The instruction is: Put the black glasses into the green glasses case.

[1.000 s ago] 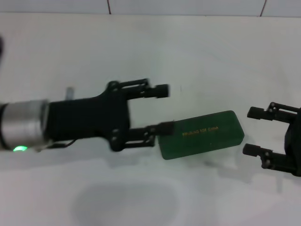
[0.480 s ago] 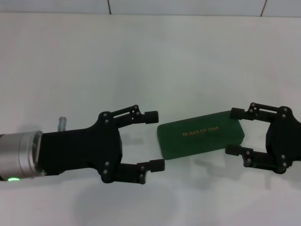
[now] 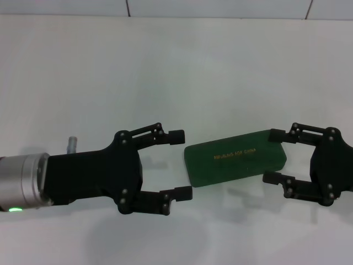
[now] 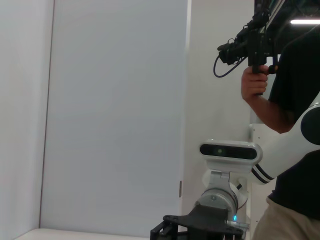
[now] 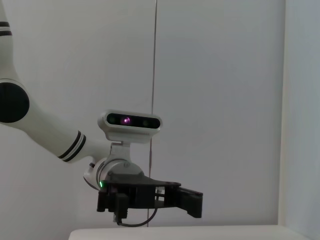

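Observation:
The green glasses case [image 3: 236,157] lies closed on the white table [image 3: 220,66], gold lettering on its lid. The black glasses are out of view. My left gripper [image 3: 181,164] is open just left of the case's left end, apart from it and holding nothing. My right gripper [image 3: 271,155] is open at the case's right end, one finger past the far corner and one past the near edge. I cannot tell whether it touches the case. The right wrist view shows the left gripper [image 5: 192,200] from the side. In the left wrist view, only the top of the right gripper's body [image 4: 200,225] shows.
A tiled wall edge [image 3: 220,8] runs along the back of the table. A person holding a camera rig [image 4: 260,50] stands beyond the table behind the right arm. A small grey fitting [image 3: 71,144] sticks out by the left wrist.
The left gripper has pulled back off the case's left end and come nearer. The right gripper moved in to the case's right end. In the last half second almost nothing moved.

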Motion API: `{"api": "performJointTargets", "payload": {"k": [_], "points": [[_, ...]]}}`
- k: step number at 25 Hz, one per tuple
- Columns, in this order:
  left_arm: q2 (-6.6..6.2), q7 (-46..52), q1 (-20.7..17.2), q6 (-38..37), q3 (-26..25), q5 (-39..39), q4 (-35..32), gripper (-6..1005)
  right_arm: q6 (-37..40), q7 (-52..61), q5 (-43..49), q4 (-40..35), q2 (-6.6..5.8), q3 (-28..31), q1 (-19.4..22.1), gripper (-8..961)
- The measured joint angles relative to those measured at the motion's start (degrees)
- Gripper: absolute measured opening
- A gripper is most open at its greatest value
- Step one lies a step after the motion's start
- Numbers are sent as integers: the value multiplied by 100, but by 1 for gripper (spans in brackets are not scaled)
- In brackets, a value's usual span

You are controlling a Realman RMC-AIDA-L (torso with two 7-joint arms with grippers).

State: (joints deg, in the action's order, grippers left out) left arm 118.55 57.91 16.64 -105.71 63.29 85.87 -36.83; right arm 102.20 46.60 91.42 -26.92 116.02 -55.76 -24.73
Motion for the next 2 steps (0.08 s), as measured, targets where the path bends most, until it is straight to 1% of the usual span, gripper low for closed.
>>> {"api": "performJointTargets", "payload": {"k": [2], "points": [[1,-1,5,-2,3,0,1,894,0,-18,-2,19,1,1,0,657]]}}
